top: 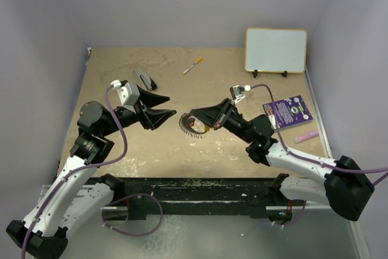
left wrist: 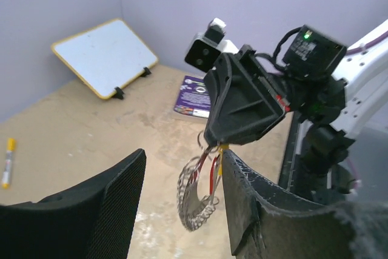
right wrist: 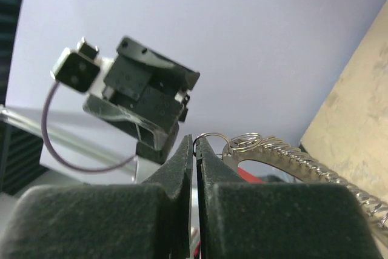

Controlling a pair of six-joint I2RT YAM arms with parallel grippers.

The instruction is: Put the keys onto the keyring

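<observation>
Black foam fingers of the right gripper [right wrist: 195, 141] fill the bottom of its wrist view, pressed flat together on a thin wire loop at the top of the large wire keyring [right wrist: 303, 162] strung with small silver pieces. Keyring hangs from that pinch, clear of the tan table [top: 121, 144], near mid-table in the overhead view.

Keys [left wrist: 213, 171]: only a red and a yellow plastic piece are clearly seen, just under the right gripper's tips inside the ring's curve. Silver keys can't be told apart from the ring's pieces; can't tell whether they are threaded on.

Left gripper [top: 170, 105]: jaws spread, nothing between them, tips just left of the keyring, not touching.

Far side: yellow-framed whiteboard [top: 276, 50], yellow-tipped marker pen [top: 193, 65], grey-black stapler-like tool [top: 145, 80]. Right side: purple booklet [top: 287, 111].
</observation>
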